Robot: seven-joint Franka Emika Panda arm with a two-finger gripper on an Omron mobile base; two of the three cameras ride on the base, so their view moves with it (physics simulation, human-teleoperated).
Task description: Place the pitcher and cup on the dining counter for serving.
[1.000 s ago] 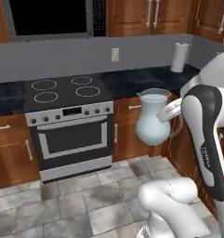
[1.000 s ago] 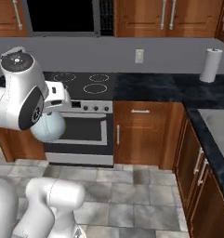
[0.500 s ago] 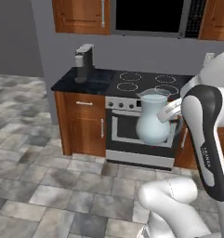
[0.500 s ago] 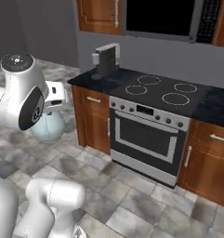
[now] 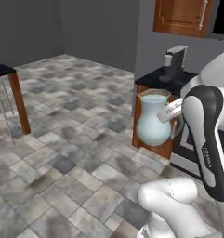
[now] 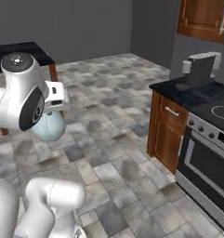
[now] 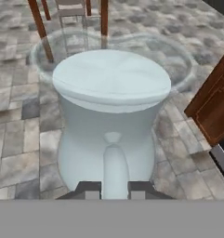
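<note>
End effector (image 7: 115,189) — fingers around pitcher (image 5: 152,123) handle — midair.

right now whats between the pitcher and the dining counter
Bare tiled floor. In the left base view, nothing stands between the pitcher, held in the gripper, and the dining counter at the left edge.

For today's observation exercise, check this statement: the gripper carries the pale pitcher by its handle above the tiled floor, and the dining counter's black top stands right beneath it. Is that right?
Not quite. The pitcher is held by its handle in the gripper above the tiled floor, but the dining counter stands well off across the floor, not beneath it, as the right base view shows.
</note>
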